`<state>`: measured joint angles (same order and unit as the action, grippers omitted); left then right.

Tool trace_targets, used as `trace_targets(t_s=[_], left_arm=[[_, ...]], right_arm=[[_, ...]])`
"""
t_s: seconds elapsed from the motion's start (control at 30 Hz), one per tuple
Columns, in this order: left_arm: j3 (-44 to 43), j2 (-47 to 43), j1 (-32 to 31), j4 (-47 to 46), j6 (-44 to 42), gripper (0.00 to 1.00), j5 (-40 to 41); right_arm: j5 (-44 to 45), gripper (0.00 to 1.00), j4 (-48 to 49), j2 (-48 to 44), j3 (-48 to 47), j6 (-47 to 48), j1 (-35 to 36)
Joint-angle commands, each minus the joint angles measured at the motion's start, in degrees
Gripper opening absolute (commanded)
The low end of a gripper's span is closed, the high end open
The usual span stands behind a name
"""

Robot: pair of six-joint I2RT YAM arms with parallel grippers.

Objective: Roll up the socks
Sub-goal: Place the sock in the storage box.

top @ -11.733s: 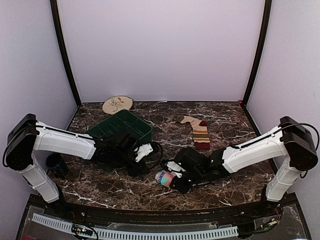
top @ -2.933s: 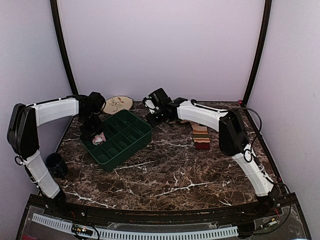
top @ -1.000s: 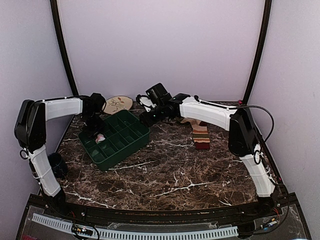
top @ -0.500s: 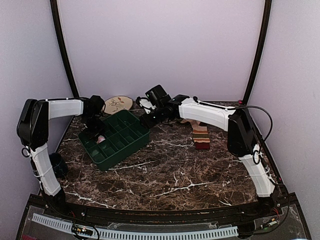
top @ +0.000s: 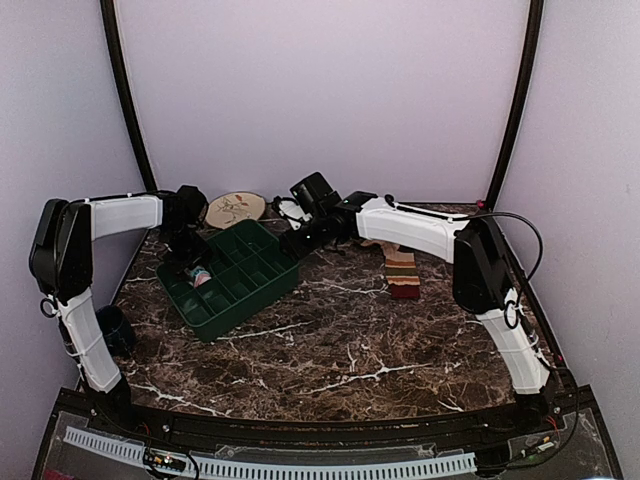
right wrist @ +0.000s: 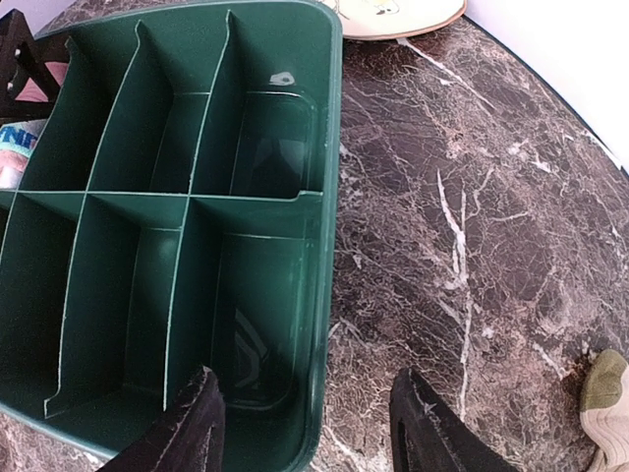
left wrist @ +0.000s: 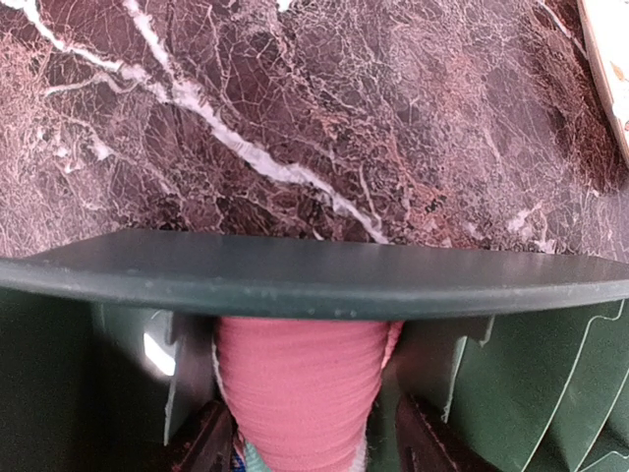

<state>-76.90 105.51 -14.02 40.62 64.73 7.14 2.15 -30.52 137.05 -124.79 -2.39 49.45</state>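
The rolled pink fabric sock (left wrist: 300, 383) sits in an outer-wall compartment of the dark green divided plastic tray (left wrist: 295, 280), stowed as done. My left hand (left wrist: 319, 447) straddles it; pinching or clear, I cannot tell. My right hand (right wrist: 310, 428), parted and empty, brackets the tray's wall, probably to steady it. The tan striped sock (top: 402, 272) lies unrolled on the bench (top: 350, 340).

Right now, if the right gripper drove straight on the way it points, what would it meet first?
Most likely the green divided tray: the right gripper points down at its outer wall, beside an empty end compartment. Depth is unclear, so rim or compartment floor could come first.
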Motion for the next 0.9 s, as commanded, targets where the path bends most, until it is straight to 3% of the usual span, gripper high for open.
trace_targets(t_s=[0.0,0.57,0.67,0.87], left_arm=[[-0.73,-0.75,0.19,1.59,0.87,0.63,-1.34],[-2.97,-8.73,-0.2,0.05,-0.51,0.62,-1.09],[-2.4,-9.4,-0.62,-0.56,-1.18,0.58,-1.05],[0.31,-8.68,-0.7,-3.16,-1.88,0.41,-2.58]], right_arm=[[-0.42,0.56,0.38,1.0,-1.57,-0.07,-0.05],[1.9,0.56,-0.56,0.3,-3.35,0.46,0.51],[2.57,0.56,-0.68,0.02,-2.97,0.38,0.88],[3.37,0.56,-0.84,-0.28,-2.75,0.21,1.39]])
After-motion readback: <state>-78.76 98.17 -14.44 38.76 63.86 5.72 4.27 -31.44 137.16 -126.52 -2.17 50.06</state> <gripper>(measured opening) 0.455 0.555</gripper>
